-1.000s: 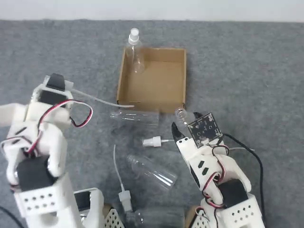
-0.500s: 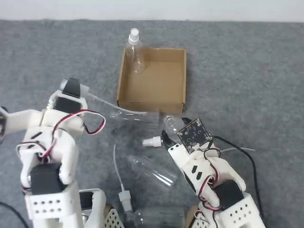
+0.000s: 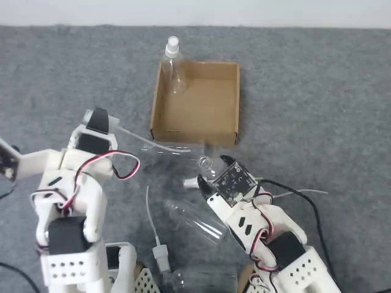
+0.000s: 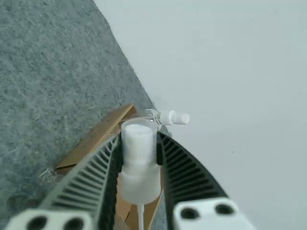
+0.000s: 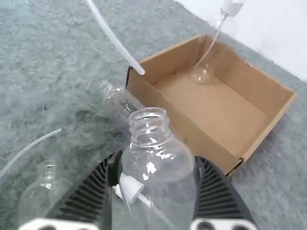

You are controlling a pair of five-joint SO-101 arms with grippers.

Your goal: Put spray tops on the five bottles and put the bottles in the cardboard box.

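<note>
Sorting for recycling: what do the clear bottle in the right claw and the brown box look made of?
Clear round bottle: likely glossy transparent plastic, possibly glass; see-through, with bright glints. Brown open box: matte cardboard, judging by its dull tan walls.

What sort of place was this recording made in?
Likely a small robotics test bench rather than a factory: a hobby-sized left arm and right arm with exposed wires, a grey carpet-like mat under a plain white wall, and a cardboard box with loose clear bottles.
</note>
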